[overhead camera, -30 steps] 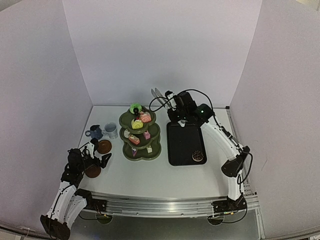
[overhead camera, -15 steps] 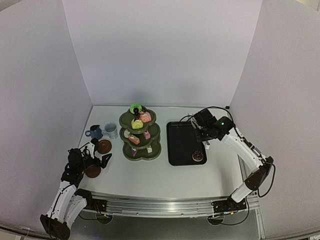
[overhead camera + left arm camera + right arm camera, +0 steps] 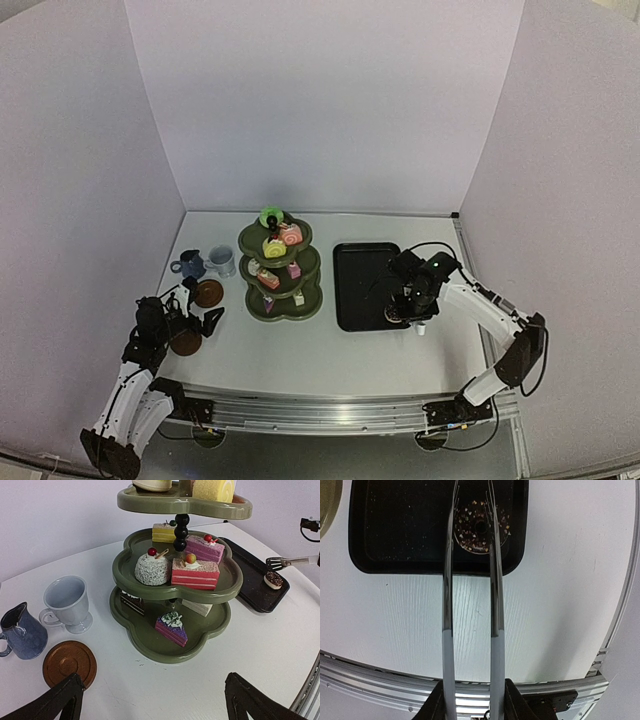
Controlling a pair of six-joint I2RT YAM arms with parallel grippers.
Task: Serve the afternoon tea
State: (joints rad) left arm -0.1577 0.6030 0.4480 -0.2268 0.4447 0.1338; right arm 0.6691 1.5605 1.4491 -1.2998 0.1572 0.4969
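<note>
The olive-green three-tier stand [image 3: 280, 272] holds several small cakes and shows close in the left wrist view [image 3: 175, 582]. A chocolate doughnut [image 3: 397, 313] lies at the front right corner of the black tray [image 3: 362, 270]. My right gripper [image 3: 415, 303] is shut on the metal tongs [image 3: 470, 605]. The tong arms hover above the doughnut [image 3: 481, 527]. My left gripper [image 3: 203, 307] is open and empty, low over the table. One brown saucer [image 3: 69, 662] lies just before it. The other saucer [image 3: 186, 343] lies beside the left wrist. The white cup [image 3: 65, 602] and the dark-blue jug [image 3: 20, 630] stand behind.
The tray [image 3: 395, 540] has crumbs on it and sits right of the stand. The table's metal front rail [image 3: 380, 677] runs below the right gripper. White walls close the table on three sides.
</note>
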